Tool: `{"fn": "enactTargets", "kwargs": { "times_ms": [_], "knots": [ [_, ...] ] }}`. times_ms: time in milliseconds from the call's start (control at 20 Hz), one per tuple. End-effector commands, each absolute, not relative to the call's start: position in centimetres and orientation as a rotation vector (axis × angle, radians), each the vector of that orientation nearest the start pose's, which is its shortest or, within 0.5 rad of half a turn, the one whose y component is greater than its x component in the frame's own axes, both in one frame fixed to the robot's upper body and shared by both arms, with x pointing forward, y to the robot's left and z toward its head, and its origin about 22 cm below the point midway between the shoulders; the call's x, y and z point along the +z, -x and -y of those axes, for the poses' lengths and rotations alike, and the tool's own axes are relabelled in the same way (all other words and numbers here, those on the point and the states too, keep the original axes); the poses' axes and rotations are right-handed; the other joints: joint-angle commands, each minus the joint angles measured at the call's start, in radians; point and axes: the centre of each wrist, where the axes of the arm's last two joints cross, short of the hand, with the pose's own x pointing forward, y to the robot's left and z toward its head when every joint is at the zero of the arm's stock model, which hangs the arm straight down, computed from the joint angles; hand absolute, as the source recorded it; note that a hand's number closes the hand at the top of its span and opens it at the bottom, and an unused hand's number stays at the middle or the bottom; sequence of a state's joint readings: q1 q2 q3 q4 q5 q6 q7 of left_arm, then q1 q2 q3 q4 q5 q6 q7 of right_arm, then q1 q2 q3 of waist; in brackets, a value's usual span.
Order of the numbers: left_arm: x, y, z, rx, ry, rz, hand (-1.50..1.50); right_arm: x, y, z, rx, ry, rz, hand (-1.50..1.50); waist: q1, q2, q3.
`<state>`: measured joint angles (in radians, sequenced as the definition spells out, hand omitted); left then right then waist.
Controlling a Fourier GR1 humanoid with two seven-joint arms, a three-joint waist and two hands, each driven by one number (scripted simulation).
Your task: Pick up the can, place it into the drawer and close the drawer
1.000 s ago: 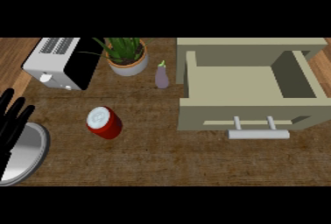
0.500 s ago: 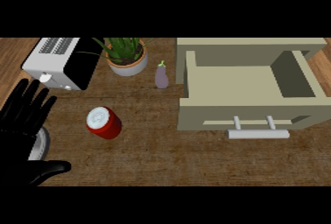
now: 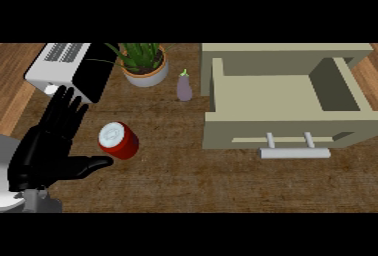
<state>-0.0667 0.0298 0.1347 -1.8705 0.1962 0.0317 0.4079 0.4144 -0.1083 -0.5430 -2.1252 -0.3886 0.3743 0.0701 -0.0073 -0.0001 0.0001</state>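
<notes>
1. Surface: a dark wooden counter (image 3: 221, 185) carries every item noted below; positions are given relative to the can.
2. Task item: the red can (image 3: 119, 141) with a pale lid stands upright on the counter, apparently untouched.
3. Left hand (image 3: 48, 150): it sits just to the left of the can, fingers straight and spread, thumb pointing toward the can's lower side. It has hold of nothing. The thumb tip is very near the can; contact cannot be confirmed.
4. Right hand: not seen in the head view.
5. Deciding relation: the can lies directly to the right of the left palm, its long axis vertical, so the left hand is the one placed to grasp it, by judgement through closing sideways around the body.
6. Destination: the beige drawer (image 3: 284, 135) is pulled out, well to the right of the can, handle facing the viewer.
7. Other items: toaster (image 3: 74, 67), potted plant (image 3: 142, 65) and eggplant (image 3: 184, 87) stand beyond the can.
</notes>
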Motion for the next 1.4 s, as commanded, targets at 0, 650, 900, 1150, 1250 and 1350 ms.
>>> {"fn": "enactTargets", "kwargs": {
  "times_ms": [0, 650, 900, 1150, 1250, 1350],
  "knots": [
    [5.6, -25.1, -26.2, 0.189, 0.067, 1.516, -1.5, 9.5, -8.0, 37.1, -0.116, 0.198, 1.778, -1.5, -0.002, 0.0, 0.0],
    [-1.1, -24.7, -27.4, 0.243, -0.039, 1.488, -1.5, 7.7, -8.5, 37.4, -0.103, 0.191, 1.774, -1.5, 0.002, 0.0, 0.0],
    [-2.5, -25.6, -27.9, 0.247, -0.081, 1.486, -1.5, 10.2, -9.1, 37.8, -0.093, 0.197, 1.777, -1.5, 0.003, 0.0, 0.0],
    [-4.4, -23.9, -28.3, 0.253, -0.101, 1.457, -1.5, 9.3, -7.5, 38.5, -0.103, 0.213, 1.794, -1.5, 0.004, -0.001, 0.0],
    [-6.1, -26.5, -30.0, 0.254, -0.089, 1.442, -1.5, 9.9, -8.5, 38.7, -0.088, 0.199, 1.779, -1.5, 0.0, 0.001, -0.001],
    [-8.4, -24.8, -28.0, 0.244, -0.084, 1.425, -1.5, 9.7, -6.6, 39.4, -0.079, 0.177, 1.772, -1.5, -0.002, 0.0, 0.0]
  ]
}}
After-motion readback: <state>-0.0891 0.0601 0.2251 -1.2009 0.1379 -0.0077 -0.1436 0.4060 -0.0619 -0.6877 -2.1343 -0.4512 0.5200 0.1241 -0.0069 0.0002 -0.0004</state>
